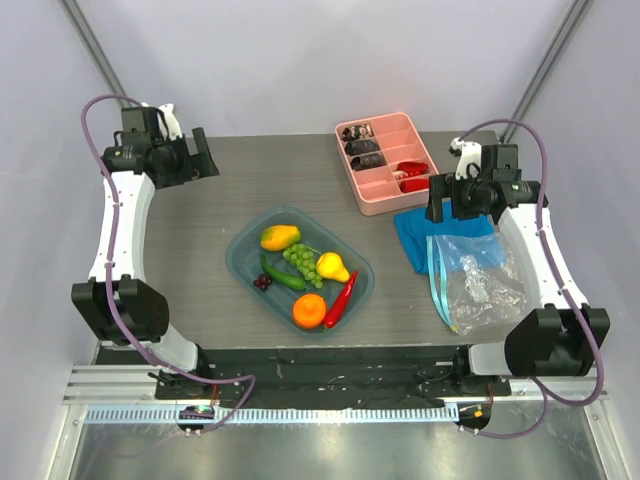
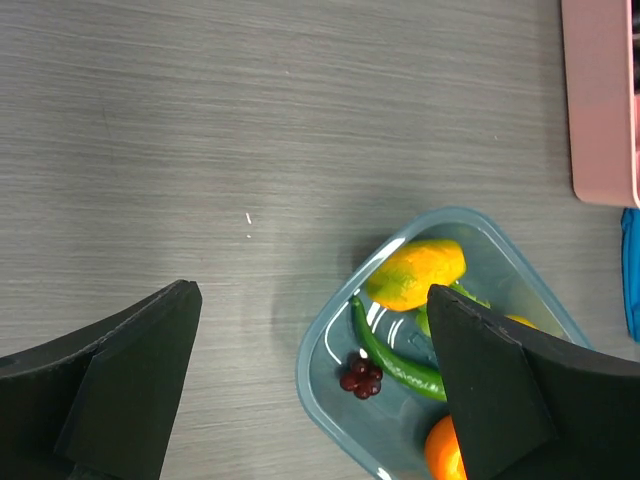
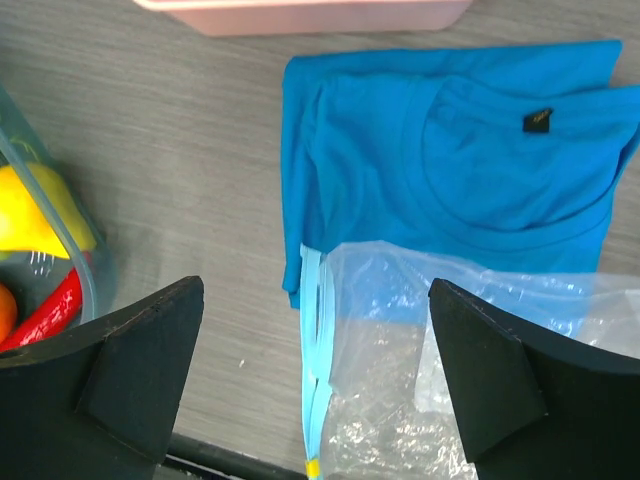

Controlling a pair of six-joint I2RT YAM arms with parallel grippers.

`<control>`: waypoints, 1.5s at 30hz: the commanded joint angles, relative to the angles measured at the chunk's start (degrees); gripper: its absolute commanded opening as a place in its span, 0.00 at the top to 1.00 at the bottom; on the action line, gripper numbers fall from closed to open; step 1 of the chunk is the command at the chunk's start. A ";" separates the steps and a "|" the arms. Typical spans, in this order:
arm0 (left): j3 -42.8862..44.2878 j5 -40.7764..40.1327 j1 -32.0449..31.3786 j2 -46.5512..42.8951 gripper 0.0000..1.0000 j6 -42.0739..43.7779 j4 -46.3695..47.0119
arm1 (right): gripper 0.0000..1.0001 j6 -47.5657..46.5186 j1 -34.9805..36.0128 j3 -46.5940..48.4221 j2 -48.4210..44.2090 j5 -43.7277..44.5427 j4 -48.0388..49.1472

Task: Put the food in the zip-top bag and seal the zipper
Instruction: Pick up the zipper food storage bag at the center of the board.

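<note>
The food lies in a teal tray (image 1: pixel 245 265): mango (image 1: pixel 280 238), grapes (image 1: pixel 303 260), pear (image 1: pixel 332 267), orange (image 1: pixel 309 311), red chili (image 1: pixel 341 299), cucumber (image 1: pixel 281 274), cherries (image 1: pixel 262 283). In the left wrist view I see the mango (image 2: pixel 415 273), cucumber (image 2: pixel 395 358) and cherries (image 2: pixel 361 376). The clear zip-top bag (image 1: pixel 483 285) lies at the right, partly on a blue cloth; its light blue zipper (image 1: pixel 436 283) faces left, also in the right wrist view (image 3: pixel 314 345). My left gripper (image 1: pixel 205 155) is open, high at the back left. My right gripper (image 1: pixel 452 208) is open above the cloth and bag.
A pink divided box (image 1: pixel 388 162) with dark and red items stands at the back right. The blue folded cloth (image 1: pixel 425 235) lies under the bag's far end and fills the upper right wrist view (image 3: pixel 450 160). The table's near edge is a black rail.
</note>
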 commanded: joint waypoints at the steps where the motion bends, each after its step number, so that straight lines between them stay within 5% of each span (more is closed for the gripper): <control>1: -0.16 -3.24 -0.03 -2.56 0.00 -2.93 4.67 | 0.00 -1.18 -0.52 -3.53 -6.38 0.00 0.21; 21: -9.74 3.17 -0.21 -8.54 0.00 -1.52 11.09 | 0.02 -14.54 -1.75 -15.23 -14.30 7.90 -13.16; 31: -9.92 3.35 -0.47 -7.31 0.00 -2.05 12.14 | 0.17 -12.35 -1.66 -15.06 -5.07 4.05 -9.30; 41: -12.99 2.47 -0.56 -10.11 0.00 -0.38 14.25 | 0.22 -7.86 -1.31 -17.87 1.61 7.91 0.02; 44: -14.23 3.79 -0.56 -10.38 0.00 -1.17 14.43 | 0.28 -6.46 -1.14 -18.75 3.37 7.56 2.13; 45: -14.58 4.23 -0.47 -10.29 0.00 -1.26 14.34 | 0.38 -5.93 -0.96 -18.92 3.81 7.64 2.57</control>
